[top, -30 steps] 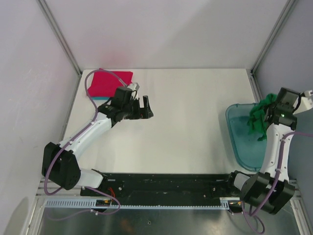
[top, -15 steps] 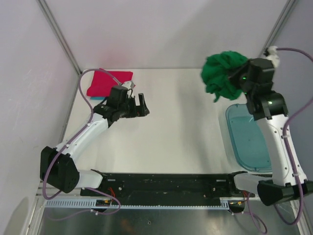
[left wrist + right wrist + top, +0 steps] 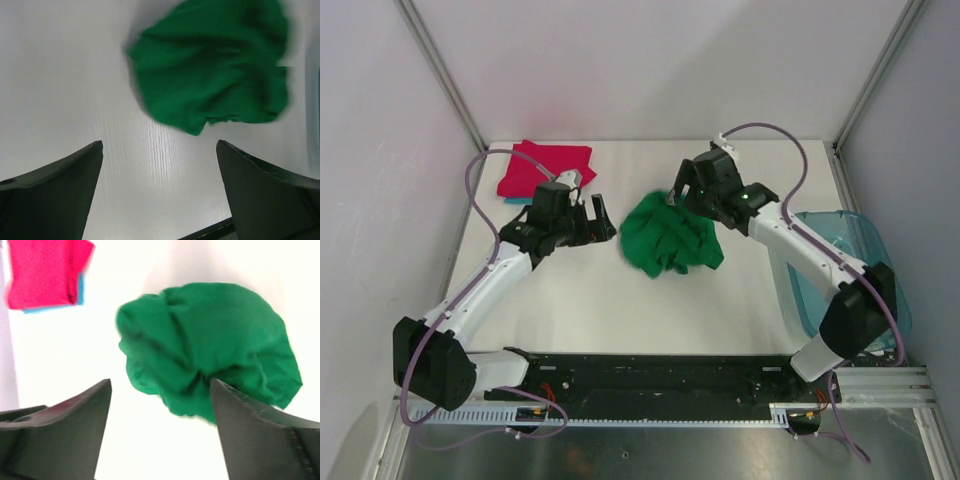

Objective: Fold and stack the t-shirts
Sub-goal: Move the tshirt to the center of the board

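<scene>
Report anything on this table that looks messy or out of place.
The green t-shirt lies crumpled in a heap mid-table, unfolded, apart from the folded magenta-red t-shirt stacked on a light blue one at the far left corner. Nothing else stands out.

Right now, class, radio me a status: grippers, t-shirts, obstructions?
Left gripper open, empty. Right gripper open over green t-shirt, crumpled mid-table, unfolded. Magenta t-shirt folded, far left corner. Nothing in the way.

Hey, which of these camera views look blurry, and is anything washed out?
Top external: sharp, evenly lit, the green t-shirt casting little shadow. Left wrist: that shirt is smeared with blur, the left fingers crisper. Right wrist: the table is blown out white, the magenta t-shirt soft-edged.
</scene>
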You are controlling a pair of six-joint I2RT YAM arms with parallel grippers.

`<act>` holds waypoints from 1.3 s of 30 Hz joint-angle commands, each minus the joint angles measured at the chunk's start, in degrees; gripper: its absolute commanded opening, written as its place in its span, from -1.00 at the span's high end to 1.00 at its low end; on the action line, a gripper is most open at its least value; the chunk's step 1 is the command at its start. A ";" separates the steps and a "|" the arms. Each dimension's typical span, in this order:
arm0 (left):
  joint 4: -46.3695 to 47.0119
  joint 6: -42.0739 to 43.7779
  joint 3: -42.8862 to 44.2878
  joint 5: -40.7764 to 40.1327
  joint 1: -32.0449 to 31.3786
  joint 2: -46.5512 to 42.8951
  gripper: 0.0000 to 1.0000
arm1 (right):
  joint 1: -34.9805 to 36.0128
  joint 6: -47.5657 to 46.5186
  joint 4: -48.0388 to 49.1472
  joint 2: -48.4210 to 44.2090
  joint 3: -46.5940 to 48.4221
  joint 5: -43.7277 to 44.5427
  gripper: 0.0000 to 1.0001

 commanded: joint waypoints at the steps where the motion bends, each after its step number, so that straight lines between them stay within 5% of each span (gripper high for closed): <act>1: 0.43 -0.90 -2.22 1.69 0.25 -2.09 -0.99 | -1.42 -2.06 3.88 1.05 0.27 -3.11 -0.81; 6: 0.88 -1.63 -4.65 3.00 0.18 -2.05 -0.99 | -3.46 -4.56 0.41 -1.29 -1.64 -2.96 -0.89; 18: 3.36 -4.05 -8.46 3.49 -2.17 -0.25 -0.99 | 4.39 -2.99 4.42 -9.26 -20.03 -2.46 -0.55; 30: 3.38 -6.77 -9.29 -1.77 1.61 -2.81 -0.96 | 14.14 -0.81 16.79 5.76 -20.36 -6.66 -0.09; 39: 3.15 -6.36 -9.30 -0.47 2.41 -3.06 -0.96 | 15.89 -1.15 17.98 15.39 -15.70 -6.94 -0.02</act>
